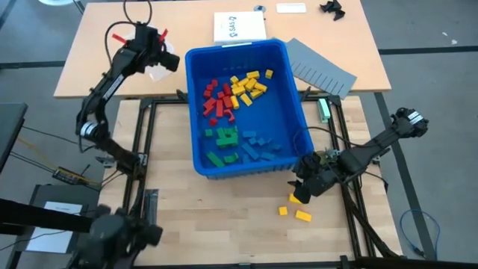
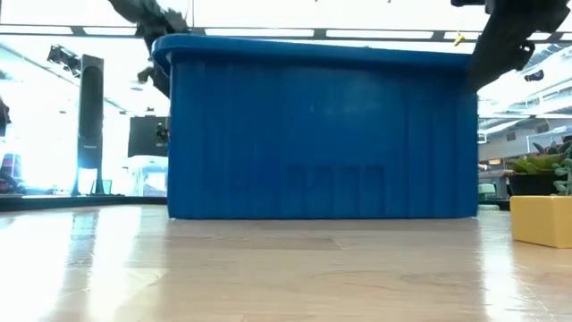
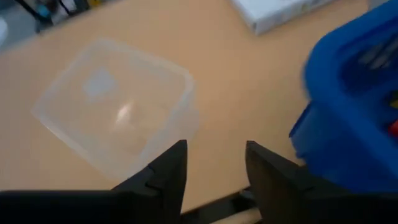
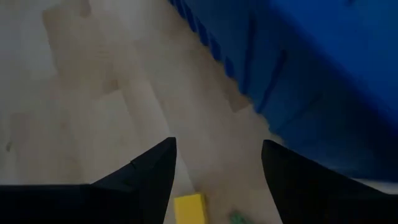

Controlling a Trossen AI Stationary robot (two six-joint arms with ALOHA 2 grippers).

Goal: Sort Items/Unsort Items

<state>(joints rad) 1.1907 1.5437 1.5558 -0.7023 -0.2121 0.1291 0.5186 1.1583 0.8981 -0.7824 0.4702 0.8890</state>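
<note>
Bin (image 1: 196, 112) stands between clear container (image 3: 115, 106) and yellow blocks (image 1: 296, 208).

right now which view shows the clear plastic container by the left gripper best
The left wrist view: the clear container fills much of that picture, square and see-through, lying on the tan table beyond the open left gripper. The high view shows only a pale patch under that gripper. The low and right wrist views miss it.

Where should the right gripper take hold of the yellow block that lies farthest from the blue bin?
Come straight down on that yellow block and close the jaws across its short width. It lies flat on the table, its sides free, apart from its neighbour. The right gripper, open, hovers nearby.
</note>
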